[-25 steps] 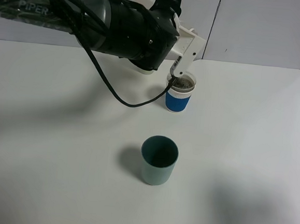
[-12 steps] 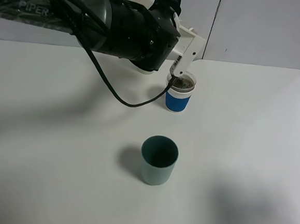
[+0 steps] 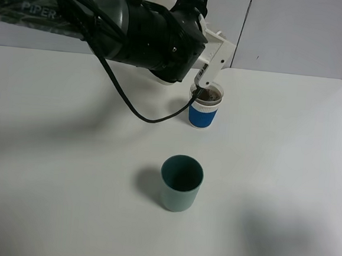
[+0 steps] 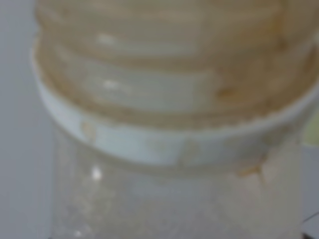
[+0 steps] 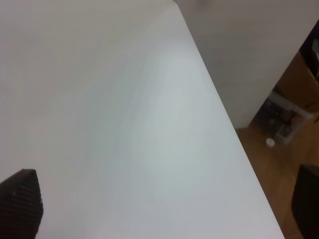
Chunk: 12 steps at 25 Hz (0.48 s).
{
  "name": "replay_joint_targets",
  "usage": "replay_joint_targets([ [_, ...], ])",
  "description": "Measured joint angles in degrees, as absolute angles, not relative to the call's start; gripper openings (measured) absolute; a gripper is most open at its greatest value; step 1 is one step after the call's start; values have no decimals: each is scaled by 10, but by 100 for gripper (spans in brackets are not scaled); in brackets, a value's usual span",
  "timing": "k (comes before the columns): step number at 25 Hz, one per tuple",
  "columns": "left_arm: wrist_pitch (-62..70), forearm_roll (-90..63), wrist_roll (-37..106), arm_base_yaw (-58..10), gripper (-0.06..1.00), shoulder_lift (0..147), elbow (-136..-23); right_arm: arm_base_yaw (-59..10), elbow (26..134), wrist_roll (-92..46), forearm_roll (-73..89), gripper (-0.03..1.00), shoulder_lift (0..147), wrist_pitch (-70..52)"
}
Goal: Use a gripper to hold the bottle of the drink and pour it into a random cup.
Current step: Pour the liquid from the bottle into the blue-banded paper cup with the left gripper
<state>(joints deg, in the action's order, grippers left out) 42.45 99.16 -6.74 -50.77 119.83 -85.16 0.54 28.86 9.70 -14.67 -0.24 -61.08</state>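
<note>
My left gripper (image 3: 214, 55), a white jaw piece on the thick black arm, hangs tilted just over the far rim of the cup (image 3: 203, 114). The cup has a blue sleeve and a white band and holds dark drink. In the left wrist view the bottle (image 4: 164, 124) fills the frame very close up: a clear ribbed neck with a white collar, held in the gripper. In the exterior high view the arm hides most of the bottle. My right gripper (image 5: 162, 204) is open and empty above the table's right edge, with dark fingertips (image 5: 20, 204) at the frame's sides.
A dark teal cup (image 3: 181, 182) stands nearer the front, in the middle of the white table (image 3: 66, 173). A black cable loops down from the left arm beside the blue-sleeved cup. The right wrist view shows the table's edge (image 5: 224, 114) and the floor beyond.
</note>
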Motion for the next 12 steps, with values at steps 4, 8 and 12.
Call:
replay_joint_targets([
  [4,424,992,-67,-510,34,1198,-852,5,289,97,-147,100,-2,-611],
  [8,425,992,-67,-512,34,1198,-852,5,289,97,-147,100,-2,-611],
  [12,425,992,-67,-514,34,1198,-852,5,289,97,-147,100,-2,-611],
])
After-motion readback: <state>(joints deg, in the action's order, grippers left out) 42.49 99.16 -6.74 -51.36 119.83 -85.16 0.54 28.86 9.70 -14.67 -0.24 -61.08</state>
